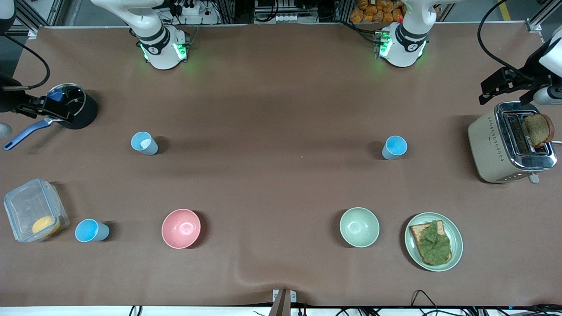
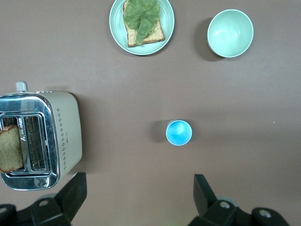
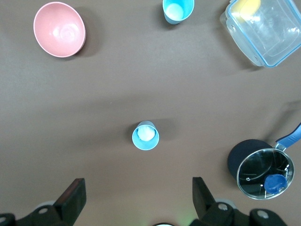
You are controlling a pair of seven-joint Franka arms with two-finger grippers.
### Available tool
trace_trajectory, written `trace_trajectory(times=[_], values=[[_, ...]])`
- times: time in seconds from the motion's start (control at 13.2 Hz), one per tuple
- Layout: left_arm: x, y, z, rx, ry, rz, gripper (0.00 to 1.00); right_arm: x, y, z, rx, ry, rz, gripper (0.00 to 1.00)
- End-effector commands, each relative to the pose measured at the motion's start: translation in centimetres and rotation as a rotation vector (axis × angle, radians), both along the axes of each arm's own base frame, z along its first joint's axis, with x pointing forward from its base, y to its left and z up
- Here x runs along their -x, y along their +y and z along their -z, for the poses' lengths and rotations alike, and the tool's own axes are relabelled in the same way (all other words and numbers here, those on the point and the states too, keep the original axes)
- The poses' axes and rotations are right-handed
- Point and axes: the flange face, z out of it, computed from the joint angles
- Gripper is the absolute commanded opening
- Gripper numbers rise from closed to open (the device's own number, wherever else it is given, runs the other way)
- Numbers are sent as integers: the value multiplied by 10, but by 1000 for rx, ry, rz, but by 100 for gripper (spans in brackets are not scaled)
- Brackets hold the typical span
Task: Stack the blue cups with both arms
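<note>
Three blue cups stand upright and apart on the brown table. The paler cup [image 1: 144, 143] [image 3: 145, 135] with a whitish inside is toward the right arm's end. A sky-blue cup [image 1: 394, 147] [image 2: 178, 133] is toward the left arm's end. Another blue cup [image 1: 91, 230] [image 3: 178, 10] stands nearer the front camera, beside the clear box. My left gripper [image 2: 139, 181] hangs high over the table near the sky-blue cup, open and empty. My right gripper [image 3: 137, 183] hangs high near the paler cup, also open and empty. Both grippers show in the front view.
A pink bowl [image 1: 181, 228] and a pale green bowl [image 1: 359, 227] sit nearer the front camera. A plate [image 1: 456, 237] holds toast with lettuce. A toaster [image 1: 491, 145], a clear box [image 1: 26, 206] and a lidded pot [image 1: 83, 114] stand at the table's ends, with my dark grippers high near toaster and pot.
</note>
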Motion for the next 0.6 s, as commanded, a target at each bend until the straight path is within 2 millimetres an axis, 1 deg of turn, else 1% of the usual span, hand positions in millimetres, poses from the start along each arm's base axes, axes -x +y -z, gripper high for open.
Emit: trace_trajectory(times=[0.0,0.15,0.3,0.53], values=[[1,1,-2,7,-11,8,100,0,-5,-3,13,8,17,100],[0,2,-1,8,-10,6,100,0,-10,-3,13,8,29,100],[0,4,-1,9,-10,2,100,-2,-17,2,14,17,47,100],[0,4,-1,9,-10,2,100,-2,-17,3,11,19,47,100]])
